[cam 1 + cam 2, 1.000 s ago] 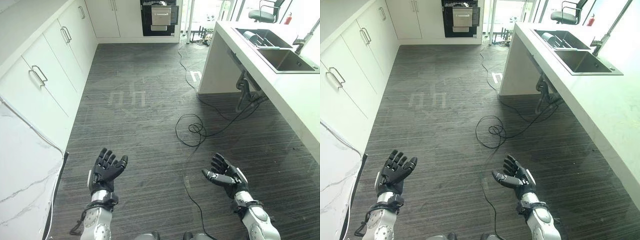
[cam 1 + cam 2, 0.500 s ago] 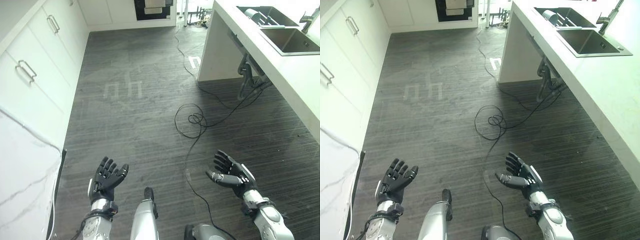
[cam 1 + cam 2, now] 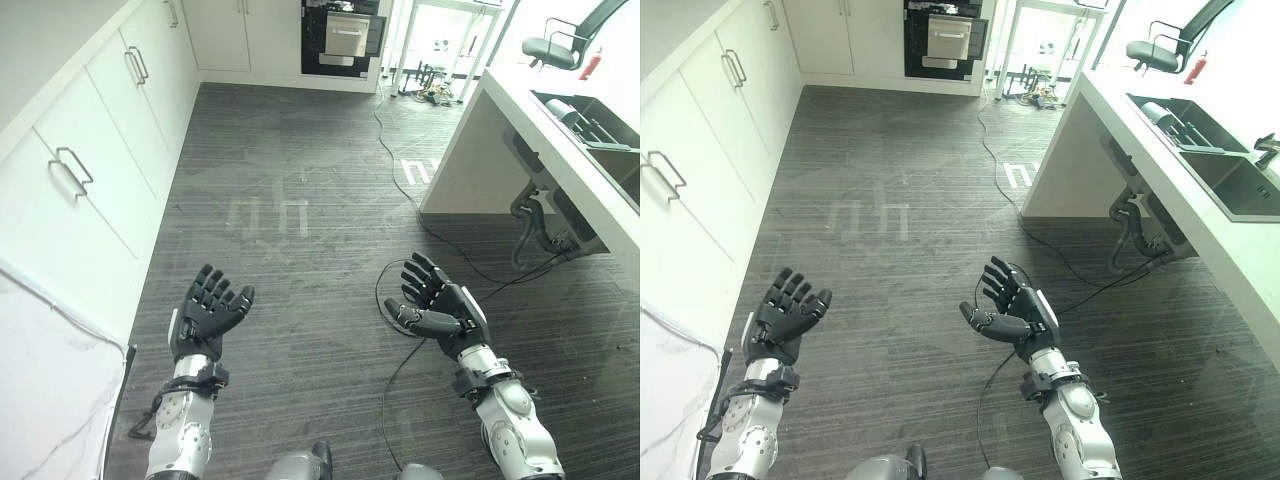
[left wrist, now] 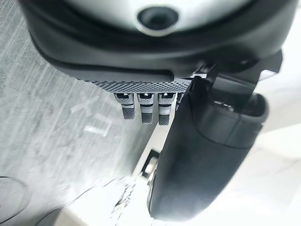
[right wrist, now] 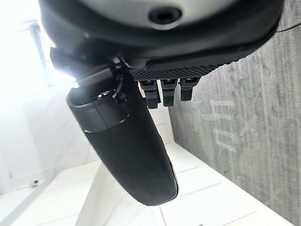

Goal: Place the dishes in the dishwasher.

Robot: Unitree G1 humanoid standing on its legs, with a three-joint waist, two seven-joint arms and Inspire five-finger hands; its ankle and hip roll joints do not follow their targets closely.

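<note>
My left hand [image 3: 207, 320] is held out over the dark wood floor at the lower left, palm facing inward, fingers straight and spread, holding nothing. My right hand [image 3: 437, 306] hangs over the floor at the lower right, also open and empty. In the left wrist view the left hand's fingers [image 4: 143, 107] stand straight; the right hand's fingers [image 5: 162, 92] do the same in the right wrist view. A dark appliance with a silver front [image 3: 346, 37] stands open in the far wall. A sink [image 3: 1200, 150] with dishes in its far basin is set in the white counter at the right.
White cabinets with metal handles [image 3: 70, 170] run along the left side. A white marble-look panel [image 3: 45, 390] stands at the near left. A white counter [image 3: 1240, 240] lines the right side, with pipes [image 3: 535, 225] under it. An office chair [image 3: 1160, 45] stands far right.
The camera has tilted up and turned, so the far appliance shows again. Both hands stay open and empty; the right hand now sits higher in the picture.
</note>
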